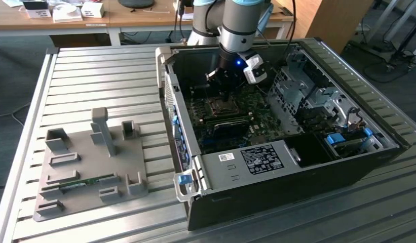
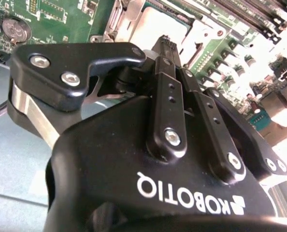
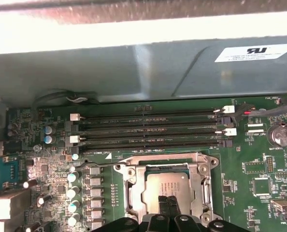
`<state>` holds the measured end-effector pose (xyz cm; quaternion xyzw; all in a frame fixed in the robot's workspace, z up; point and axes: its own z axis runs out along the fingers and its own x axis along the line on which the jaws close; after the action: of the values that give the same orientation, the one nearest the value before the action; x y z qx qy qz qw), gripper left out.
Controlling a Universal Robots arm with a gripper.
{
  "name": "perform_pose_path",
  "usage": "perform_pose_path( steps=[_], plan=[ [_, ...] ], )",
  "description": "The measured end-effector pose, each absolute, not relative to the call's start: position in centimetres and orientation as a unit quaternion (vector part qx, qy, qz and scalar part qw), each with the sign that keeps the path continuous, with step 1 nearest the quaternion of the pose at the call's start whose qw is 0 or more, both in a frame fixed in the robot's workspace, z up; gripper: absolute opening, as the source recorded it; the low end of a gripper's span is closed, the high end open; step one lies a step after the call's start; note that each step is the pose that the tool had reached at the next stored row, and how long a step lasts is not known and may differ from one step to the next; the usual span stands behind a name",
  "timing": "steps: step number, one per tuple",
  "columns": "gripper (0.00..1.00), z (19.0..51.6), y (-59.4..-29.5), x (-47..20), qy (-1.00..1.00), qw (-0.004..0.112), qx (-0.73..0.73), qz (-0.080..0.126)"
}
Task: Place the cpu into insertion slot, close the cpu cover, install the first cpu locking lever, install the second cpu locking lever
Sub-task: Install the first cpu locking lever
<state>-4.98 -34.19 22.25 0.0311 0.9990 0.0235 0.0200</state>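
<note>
Cpu [image 3: 168, 192] lies flat in the insertion slot [image 3: 129, 191], with the cpu cover [image 3: 201, 170] closed around it on the green motherboard [image 3: 259, 159]. End effector [image 3: 167, 205], fingers clenched together and grasping nothing, hovers over the chip's 6 o'clock edge, inside the computer case [image 1: 262, 172].

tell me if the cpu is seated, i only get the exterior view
observer: yes, the first wrist view shows the cpu lying flat and square.
operator: cover down?
observer: the cover frames the cpu and looks flat over it.
operator: gripper?
observer: the gripper is shut with nothing between its fingers, tips at the cpu's edge; I can't tell if they touch.
</note>
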Motion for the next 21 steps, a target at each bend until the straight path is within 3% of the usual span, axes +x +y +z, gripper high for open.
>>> perform_pose_path(
  steps=[21],
  plan=[
    [0.11,22.3,-34.2,-6.1,0.999,0.020,0.031,0.023]
  ],
)
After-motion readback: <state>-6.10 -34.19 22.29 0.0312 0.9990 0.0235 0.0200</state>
